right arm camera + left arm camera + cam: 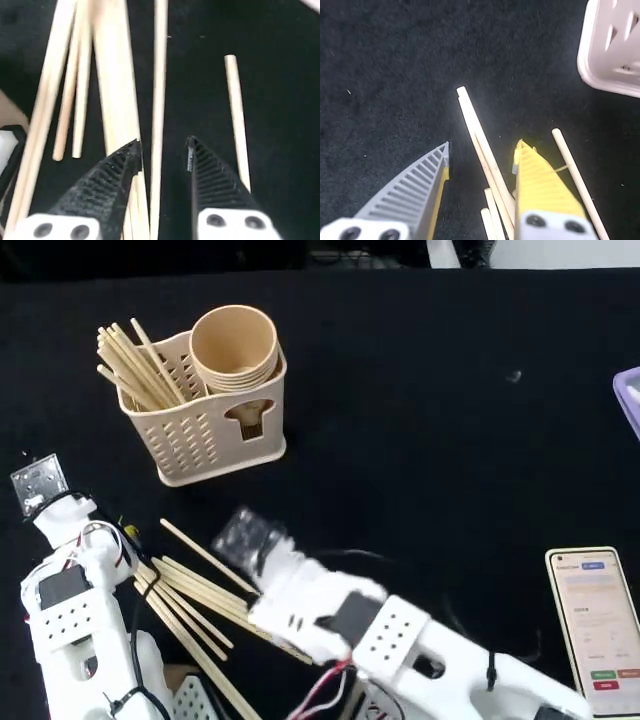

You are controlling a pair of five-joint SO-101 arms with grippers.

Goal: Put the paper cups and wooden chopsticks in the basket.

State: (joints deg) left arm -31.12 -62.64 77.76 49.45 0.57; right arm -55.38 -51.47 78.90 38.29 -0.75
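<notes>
- paper cups sit stacked in the basket at 11 o'clock on the desk; a bundle of wooden chopsticks stands beside them.
- loose chopsticks lie fanned at 7 o'clock, between the two arms.
- left pincer: jaws apart, straddling a few stick ends, nothing clamped.
- right pincer: jaws apart, one stick between them, others just beside.
- risk: both pincers are over the same pile and could knock together or scatter sticks.
- risk: closing on overlapping round sticks, some may roll or slip out.
- risk: a long stick gripped near its end may droop, catch the rim and tip the basket.
</notes>
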